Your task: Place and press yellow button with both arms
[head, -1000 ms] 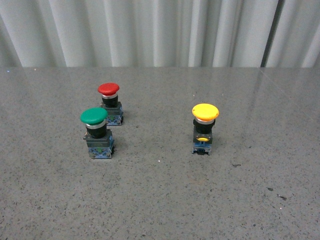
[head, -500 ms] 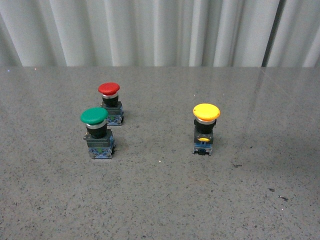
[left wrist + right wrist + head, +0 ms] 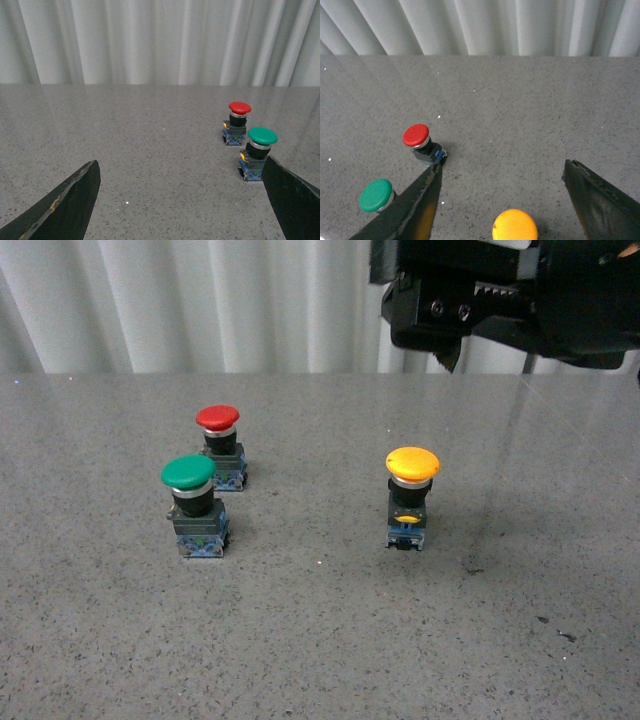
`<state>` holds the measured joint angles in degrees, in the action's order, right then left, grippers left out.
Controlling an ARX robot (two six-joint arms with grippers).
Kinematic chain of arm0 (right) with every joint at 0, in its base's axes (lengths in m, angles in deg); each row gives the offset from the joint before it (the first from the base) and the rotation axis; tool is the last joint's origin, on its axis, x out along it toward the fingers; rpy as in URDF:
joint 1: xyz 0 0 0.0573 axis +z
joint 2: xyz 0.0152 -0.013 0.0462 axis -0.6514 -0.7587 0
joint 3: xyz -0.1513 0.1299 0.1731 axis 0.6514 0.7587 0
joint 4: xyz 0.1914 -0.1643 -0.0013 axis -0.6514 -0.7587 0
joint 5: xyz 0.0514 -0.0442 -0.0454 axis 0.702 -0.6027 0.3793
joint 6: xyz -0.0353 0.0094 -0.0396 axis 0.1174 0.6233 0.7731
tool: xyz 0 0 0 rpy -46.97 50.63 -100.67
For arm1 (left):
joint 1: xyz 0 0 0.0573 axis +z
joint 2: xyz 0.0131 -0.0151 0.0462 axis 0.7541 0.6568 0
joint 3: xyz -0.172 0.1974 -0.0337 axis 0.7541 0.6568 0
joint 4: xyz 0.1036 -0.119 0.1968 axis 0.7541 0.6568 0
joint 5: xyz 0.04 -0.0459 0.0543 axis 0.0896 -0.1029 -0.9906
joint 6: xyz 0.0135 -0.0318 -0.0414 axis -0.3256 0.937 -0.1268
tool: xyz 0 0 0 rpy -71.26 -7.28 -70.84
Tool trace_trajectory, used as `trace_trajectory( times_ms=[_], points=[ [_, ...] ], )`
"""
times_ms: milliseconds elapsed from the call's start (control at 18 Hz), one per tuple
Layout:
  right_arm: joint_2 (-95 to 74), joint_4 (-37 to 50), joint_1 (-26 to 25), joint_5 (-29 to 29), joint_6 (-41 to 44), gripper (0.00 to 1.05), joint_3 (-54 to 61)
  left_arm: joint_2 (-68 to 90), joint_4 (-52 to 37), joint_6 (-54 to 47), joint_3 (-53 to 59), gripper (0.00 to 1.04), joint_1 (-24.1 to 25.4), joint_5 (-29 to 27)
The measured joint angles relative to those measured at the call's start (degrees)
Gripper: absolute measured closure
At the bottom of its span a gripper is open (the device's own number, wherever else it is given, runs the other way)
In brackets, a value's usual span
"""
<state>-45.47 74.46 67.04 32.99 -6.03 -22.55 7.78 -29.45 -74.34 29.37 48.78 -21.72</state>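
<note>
The yellow button (image 3: 411, 480) stands upright on the grey table (image 3: 320, 640), right of centre, with a yellow cap, black collar and bluish base. My right arm (image 3: 520, 300) hangs above and behind it, one thin black finger (image 3: 447, 355) pointing down. In the right wrist view the yellow cap (image 3: 515, 226) lies below and between the fingers of my right gripper (image 3: 505, 200), which is open and empty. My left gripper (image 3: 180, 200) is open and empty, low over the table; it does not show in the front view.
A green-capped button (image 3: 190, 490) and a red-capped button (image 3: 219, 435) stand left of centre. Both show in the left wrist view, the green one (image 3: 261, 145) beside one finger, the red one (image 3: 239, 115) behind it. A white curtain (image 3: 200, 300) closes the table's far edge.
My right arm has come into the front view at the top right, above the yellow button. The three buttons have not moved.
</note>
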Motion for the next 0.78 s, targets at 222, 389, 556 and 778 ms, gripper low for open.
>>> trace_trajectory(
  times_ms=[222, 389, 556, 778],
  points=[
    [-1.31, -1.16, 1.81, -1.31, 0.66, 0.64, 0.0, 0.0, 0.0, 0.0, 0.0, 0.07, 0.0, 0.0],
    [-3.37, -1.33, 2.58, -2.49, 1.53, 0.92, 0.0, 0.0, 0.0, 0.0, 0.02, 0.07, 0.0, 0.0],
    [-5.55, -1.18, 3.72, -2.82, 2.19, 1.03, 0.04, 0.0, 0.0, 0.0, 0.02, 0.07, 0.0, 0.0],
    [-8.76, 0.02, 4.04, -3.13, 2.86, 1.03, 0.13, 0.0, 0.0, 0.0, 0.02, 0.07, 0.0, 0.0]
  ],
)
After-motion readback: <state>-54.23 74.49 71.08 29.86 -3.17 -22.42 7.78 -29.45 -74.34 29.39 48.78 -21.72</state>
